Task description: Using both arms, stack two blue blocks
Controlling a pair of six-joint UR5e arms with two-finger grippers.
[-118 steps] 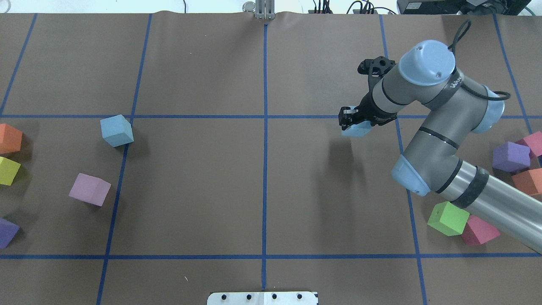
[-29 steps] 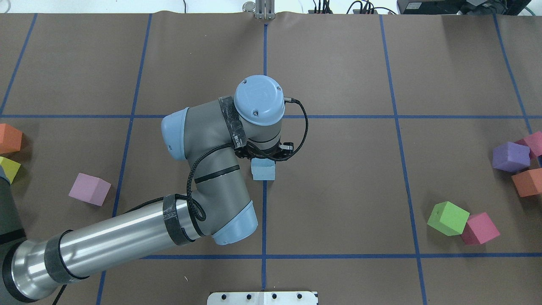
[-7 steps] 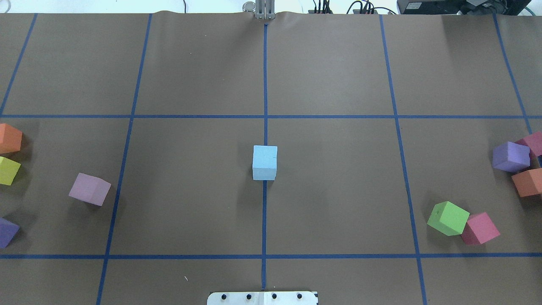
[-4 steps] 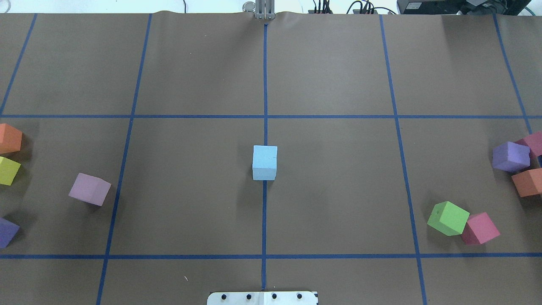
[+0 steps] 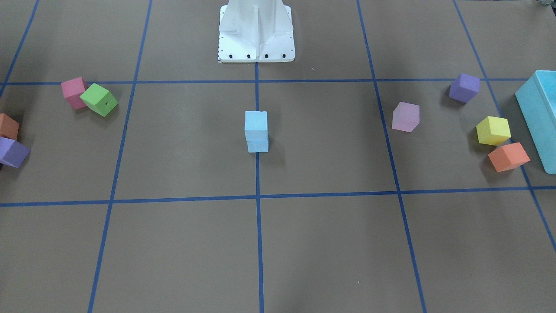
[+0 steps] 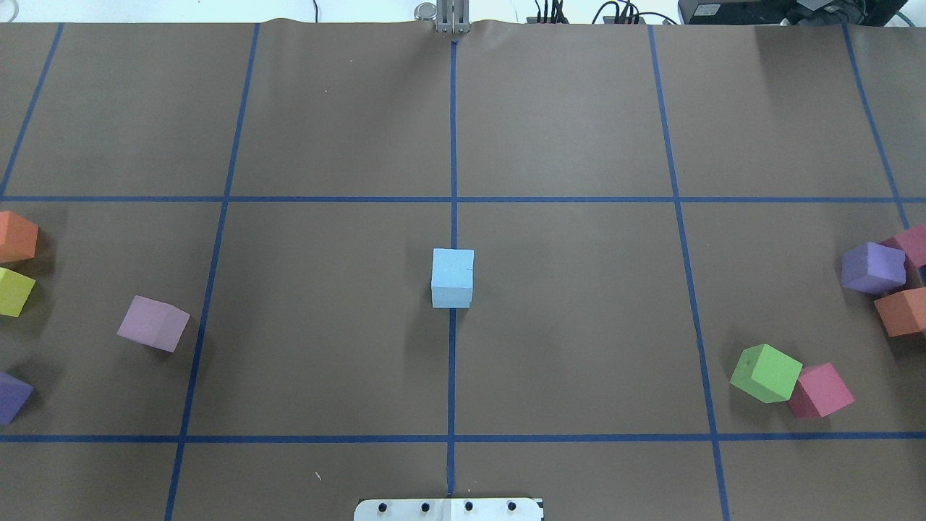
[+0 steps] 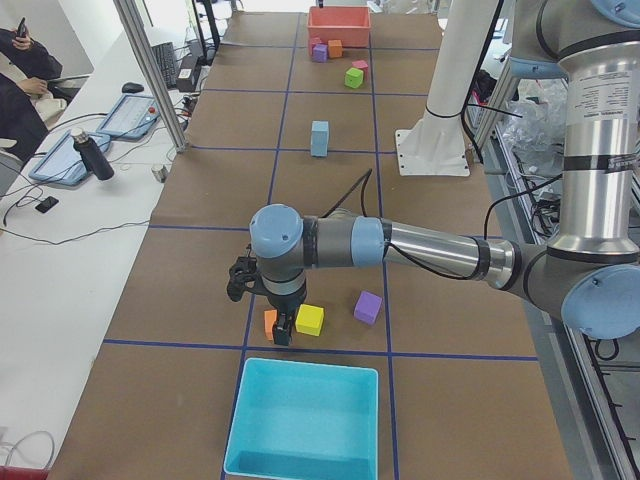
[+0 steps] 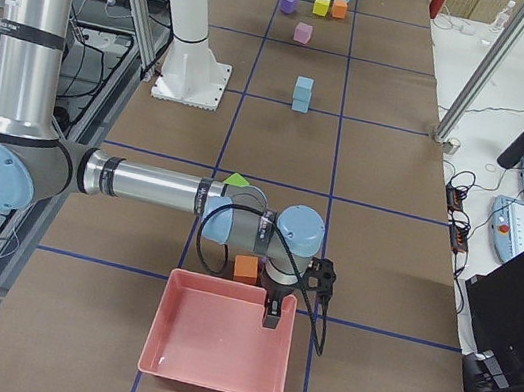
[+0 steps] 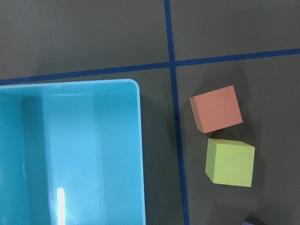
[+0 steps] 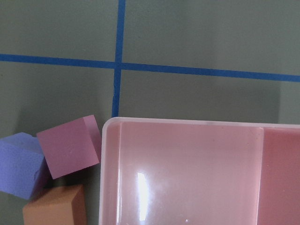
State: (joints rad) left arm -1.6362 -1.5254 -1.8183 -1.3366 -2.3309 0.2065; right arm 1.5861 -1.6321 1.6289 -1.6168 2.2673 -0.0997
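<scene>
The two blue blocks stand stacked on the table's centre line: the upper block [image 5: 256, 120] rests on the lower block [image 5: 258, 145]. The overhead view shows the stack [image 6: 453, 269] from above as one cube. The stack also shows in the exterior left view [image 7: 319, 138] and the exterior right view [image 8: 302, 94]. My left gripper [image 7: 283, 338] hangs far from the stack, above an orange cube [image 9: 215, 108] beside the turquoise box. My right gripper [image 8: 271, 317] hangs over the rim of the pink tray. I cannot tell whether either gripper is open or shut.
The turquoise box [image 7: 300, 420] stands at the table's left end, the pink tray [image 8: 221, 341] at its right end. Loose coloured cubes lie near both ends, such as a yellow one [image 9: 229, 161] and a green one [image 6: 765, 373]. The white base pedestal [image 5: 256, 30] stands behind the stack.
The left arm, over the stack 3.9 s ago, has left the overhead view and the blue stack stands alone. Nothing on the table has moved in the last second.
</scene>
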